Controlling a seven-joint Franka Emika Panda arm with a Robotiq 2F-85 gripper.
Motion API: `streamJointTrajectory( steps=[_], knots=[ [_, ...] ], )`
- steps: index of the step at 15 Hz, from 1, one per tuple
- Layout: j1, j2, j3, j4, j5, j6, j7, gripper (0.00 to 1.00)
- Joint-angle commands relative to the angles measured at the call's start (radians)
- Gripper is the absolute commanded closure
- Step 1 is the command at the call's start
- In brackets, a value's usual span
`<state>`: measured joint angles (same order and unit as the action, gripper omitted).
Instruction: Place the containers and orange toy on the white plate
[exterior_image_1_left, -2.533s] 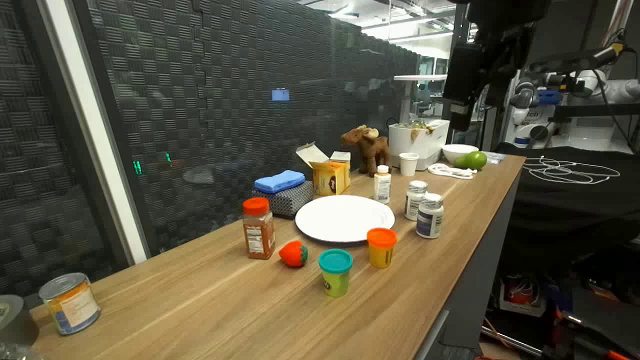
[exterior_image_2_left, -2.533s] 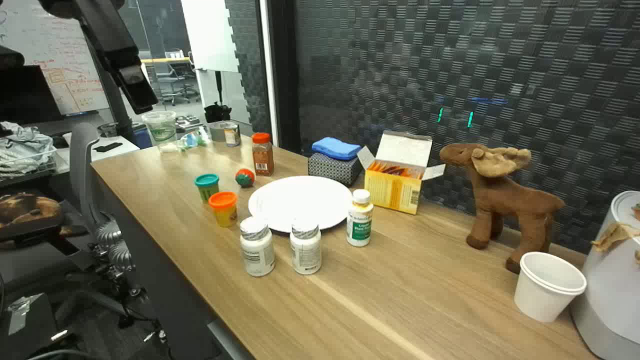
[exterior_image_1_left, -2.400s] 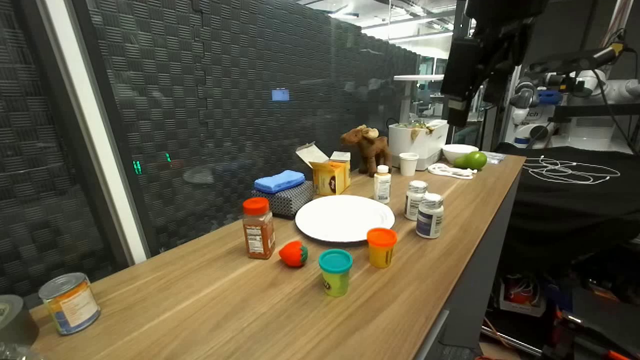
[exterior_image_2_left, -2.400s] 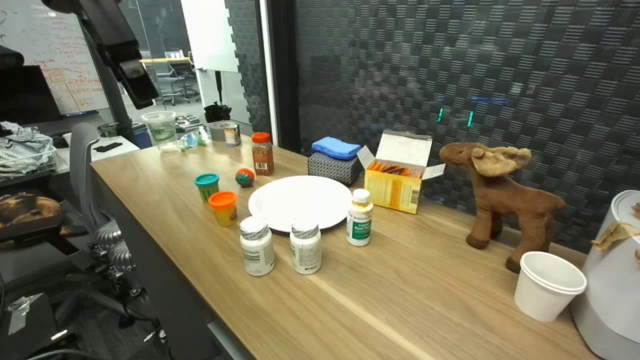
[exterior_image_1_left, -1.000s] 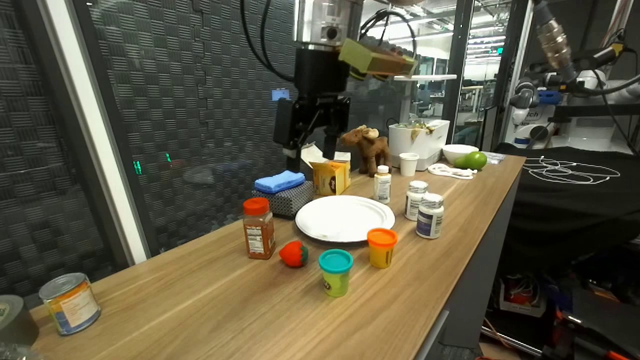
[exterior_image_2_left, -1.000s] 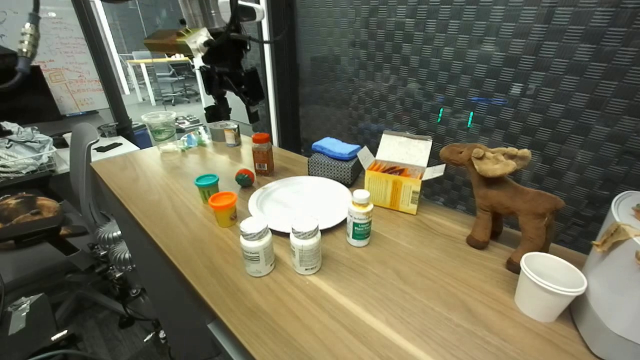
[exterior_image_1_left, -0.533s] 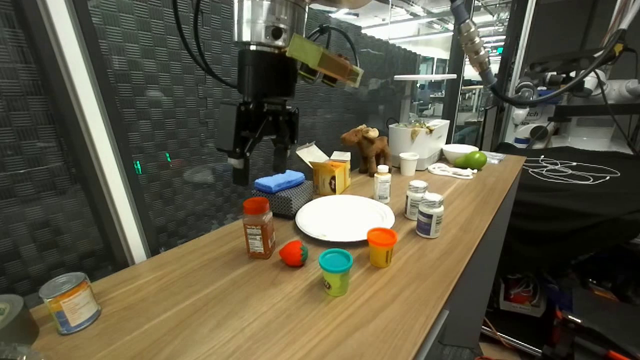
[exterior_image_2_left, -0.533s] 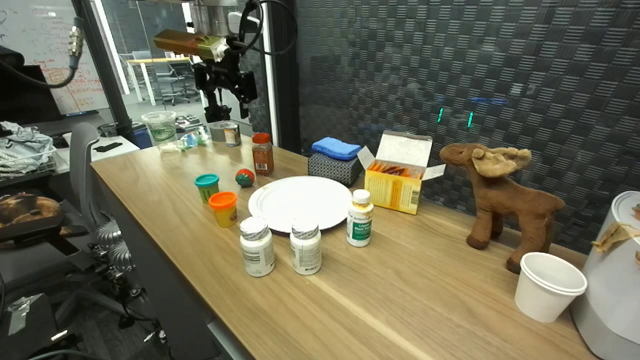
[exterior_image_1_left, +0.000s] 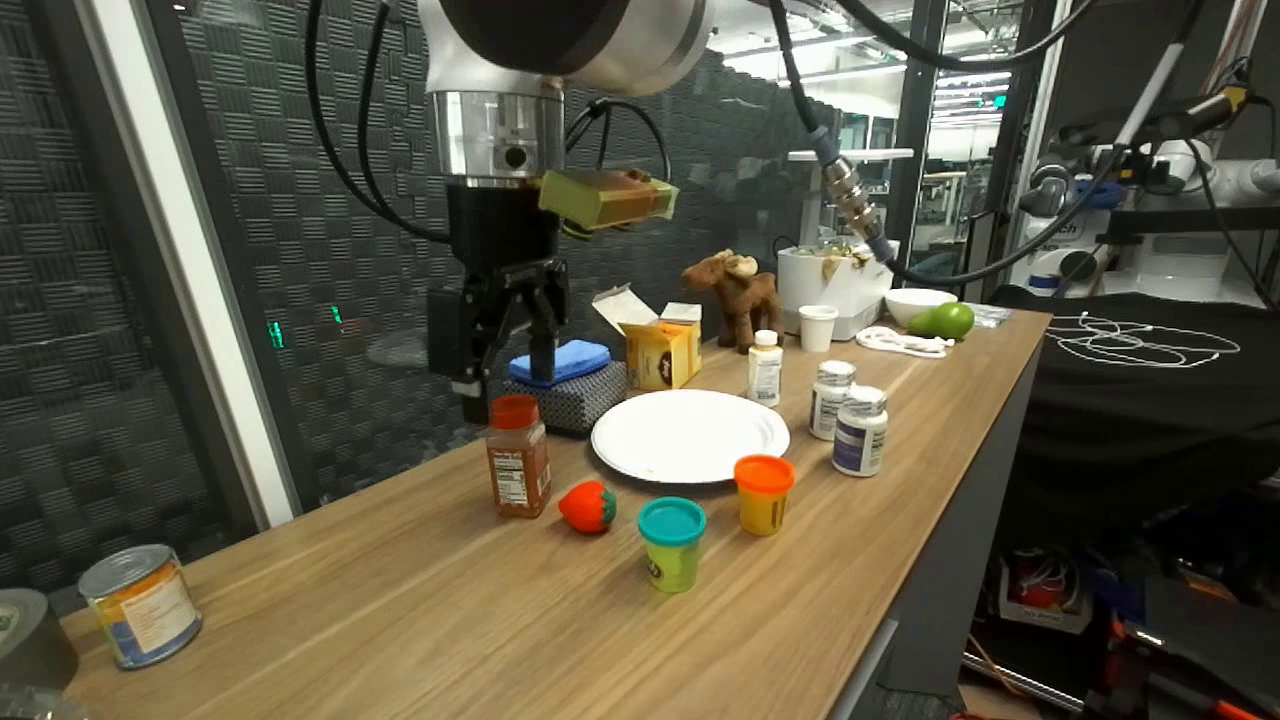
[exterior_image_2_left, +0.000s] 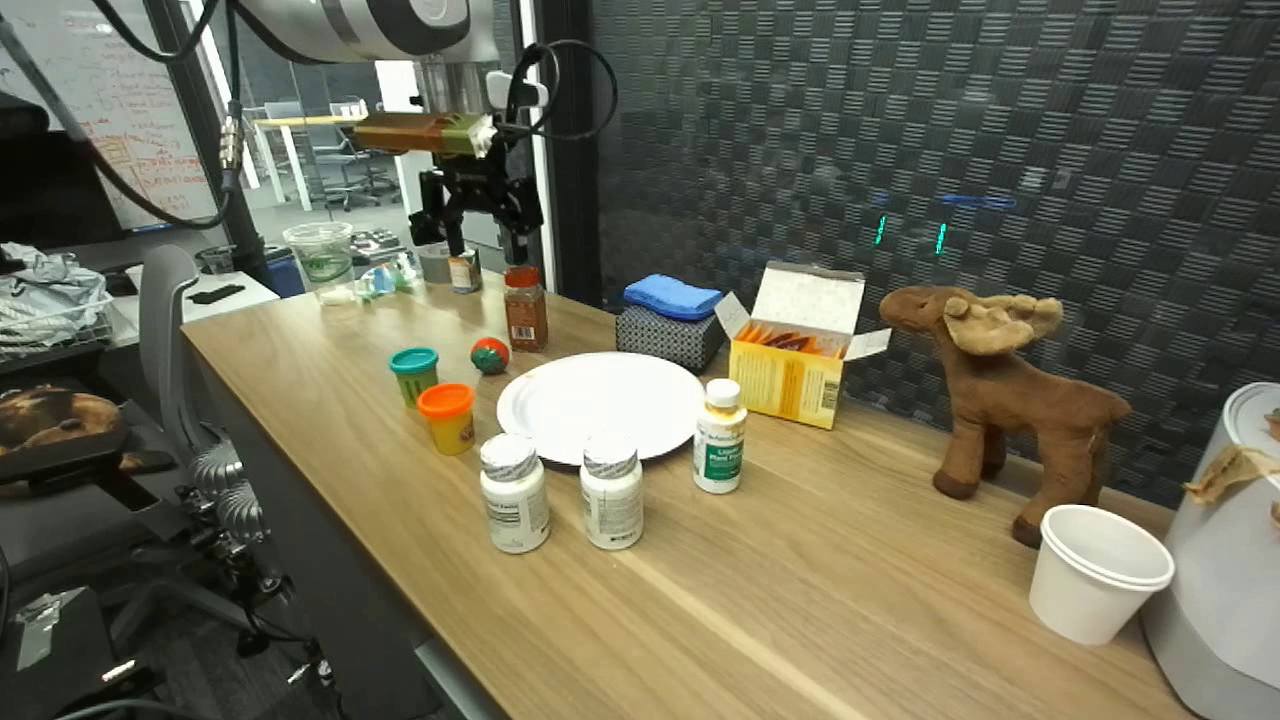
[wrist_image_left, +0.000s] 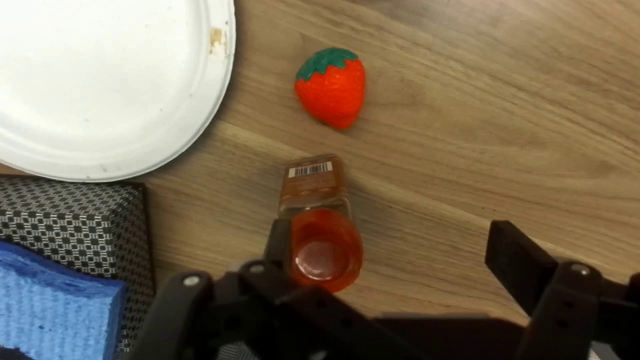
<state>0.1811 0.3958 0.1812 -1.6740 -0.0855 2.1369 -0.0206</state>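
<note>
My gripper (exterior_image_1_left: 509, 385) is open and empty, just above the red-lidded spice jar (exterior_image_1_left: 518, 475). In the wrist view, the jar's red lid (wrist_image_left: 327, 250) lies between the fingers, close against the left one. I cannot tell whether they touch. The orange-red strawberry toy (wrist_image_left: 334, 90) lies beside the jar. The white plate (exterior_image_1_left: 690, 435) has nothing on it. A teal-lidded tub (exterior_image_1_left: 671, 545) and an orange-lidded tub (exterior_image_1_left: 763, 497) stand in front of the plate. White bottles (exterior_image_2_left: 514, 495) (exterior_image_2_left: 612, 495) (exterior_image_2_left: 719, 440) stand by the plate in both exterior views.
A patterned box (exterior_image_2_left: 665, 338) with a blue cloth (exterior_image_2_left: 672, 297) stands near the jar. Behind the plate are an open yellow box (exterior_image_2_left: 790, 375) and a plush moose (exterior_image_2_left: 1000, 390). A can (exterior_image_1_left: 140, 607) stands at the counter's far end. The dark wall runs along the counter.
The arm has swung in from high at the side, across the counter, and come down over the spice jar. The gripper stays open. The objects on the counter have not moved.
</note>
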Motion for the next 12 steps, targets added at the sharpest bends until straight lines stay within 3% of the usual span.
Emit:
streamJointTrajectory(
  steps=[1, 6, 7, 8, 10, 12],
  knots=[
    [0.034, 0.058, -0.036, 0.088, -0.059, -0.021, 0.026, 0.00],
    [0.034, 0.090, -0.047, 0.124, -0.060, -0.030, 0.014, 0.00],
    [0.032, 0.096, -0.045, 0.131, -0.054, -0.032, 0.007, 0.06],
    [0.029, 0.100, -0.044, 0.136, -0.047, -0.035, 0.004, 0.27],
    [0.033, 0.101, -0.047, 0.143, -0.053, -0.044, 0.008, 0.32],
    [0.036, 0.095, -0.050, 0.140, -0.060, -0.045, 0.014, 0.47]
  ],
)
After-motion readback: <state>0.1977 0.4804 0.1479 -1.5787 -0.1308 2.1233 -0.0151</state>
